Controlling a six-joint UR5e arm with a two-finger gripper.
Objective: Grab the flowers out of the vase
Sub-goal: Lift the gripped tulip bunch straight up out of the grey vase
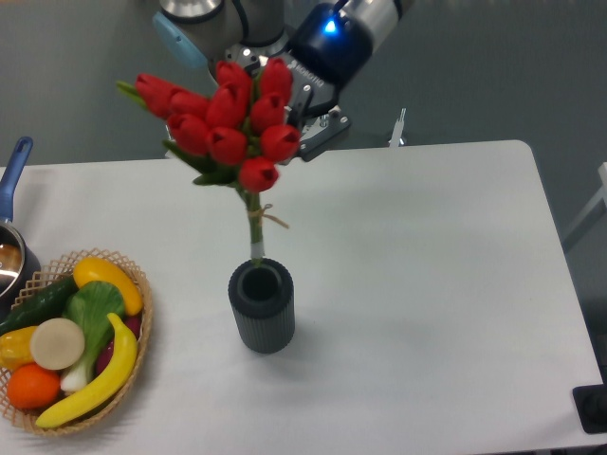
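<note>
The flowers, a bunch of red tulip buds with green leaves, are held in the air with their twine-tied stems just clear of the mouth of the vase. The vase is dark grey, ribbed and upright on the white table. The bunch leans slightly to the left. My gripper is right behind and to the right of the buds, at their height and well above the vase. The buds hide most of its fingers, but they are holding the bunch.
A wicker basket with toy fruit and vegetables sits at the table's front left. A pot with a blue handle is at the left edge. A small dark object is at the front right corner.
</note>
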